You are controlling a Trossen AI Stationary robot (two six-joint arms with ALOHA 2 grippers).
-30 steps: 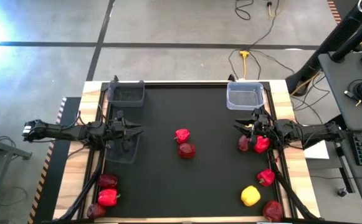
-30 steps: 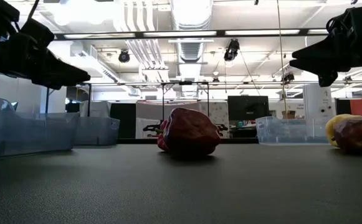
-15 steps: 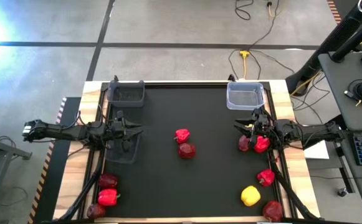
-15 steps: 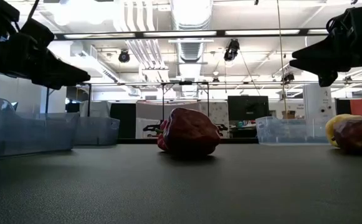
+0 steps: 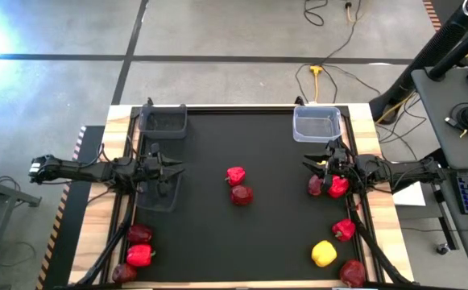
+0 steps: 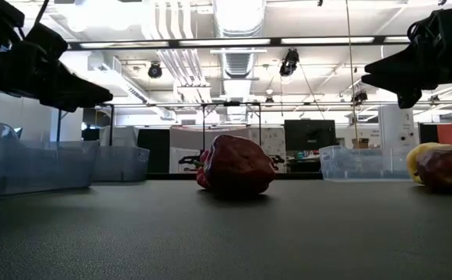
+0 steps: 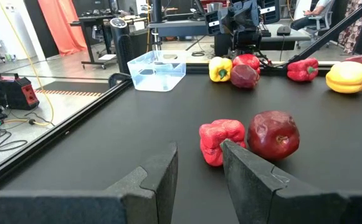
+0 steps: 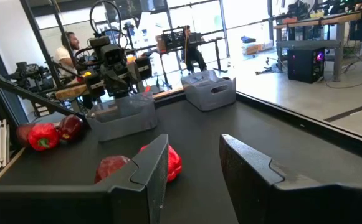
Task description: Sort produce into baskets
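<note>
Your left gripper (image 5: 174,168) hangs over the mat by the dark basket (image 5: 159,192) at the table's 9 o'clock side, fingers closed to their tightest with only a narrow slit between them, holding nothing. Your right gripper (image 5: 312,166) hangs at the 3 o'clock side, fingers partly apart, empty, just beside a maroon fruit (image 5: 316,186) and a red pepper (image 5: 337,187). At table centre a small red pepper (image 5: 235,175) touches a dark maroon fruit (image 5: 241,195) at its 6 o'clock. Clear bluish basket (image 5: 316,124) sits at 1 o'clock, a second dark basket (image 5: 163,122) at 11 o'clock. At 7 o'clock a cluster: two maroon fruits (image 5: 139,234) with a red pepper (image 5: 139,255) between them. At 5 o'clock: another red pepper (image 5: 343,230), yellow pepper (image 5: 323,254), and a maroon fruit (image 5: 352,272) at the edge. All produce is still on the black mat (image 5: 242,242).
</note>
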